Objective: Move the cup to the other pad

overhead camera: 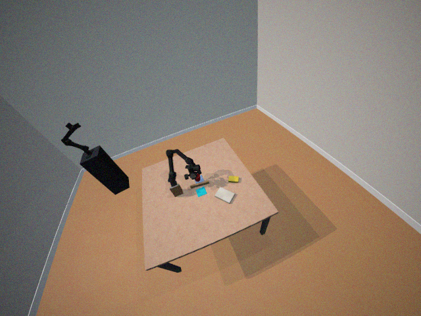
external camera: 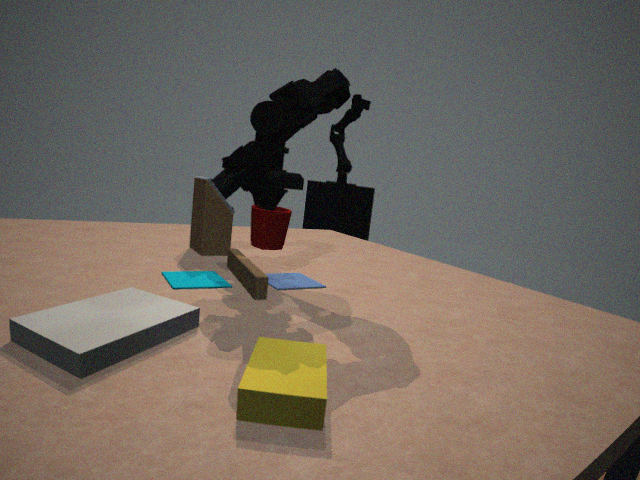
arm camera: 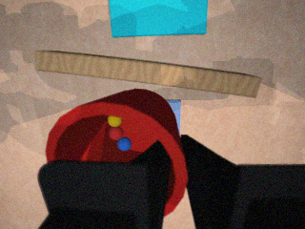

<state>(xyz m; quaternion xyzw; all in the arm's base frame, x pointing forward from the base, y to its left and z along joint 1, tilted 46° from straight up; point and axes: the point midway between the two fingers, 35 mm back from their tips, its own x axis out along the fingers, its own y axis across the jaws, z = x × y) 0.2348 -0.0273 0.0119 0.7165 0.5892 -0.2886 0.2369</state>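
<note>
One cup [external camera: 270,227], three marbles [arm camera: 118,133], two pads [external camera: 196,279], two blocks [external camera: 284,381].

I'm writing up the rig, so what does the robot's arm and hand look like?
The arm is matte black throughout, built of chunky rounded links. Its hand ends in two broad, blocky black fingers with flat faces. No cables, labels or markings are discernible.

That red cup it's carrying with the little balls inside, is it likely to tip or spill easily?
Probably stiff: the red cup keeps its round shape with the gripper pinching its rim. Held by one side only, it might swing or tilt. The three marbles sit loose at the bottom and would likely roll if it leaned.
</note>
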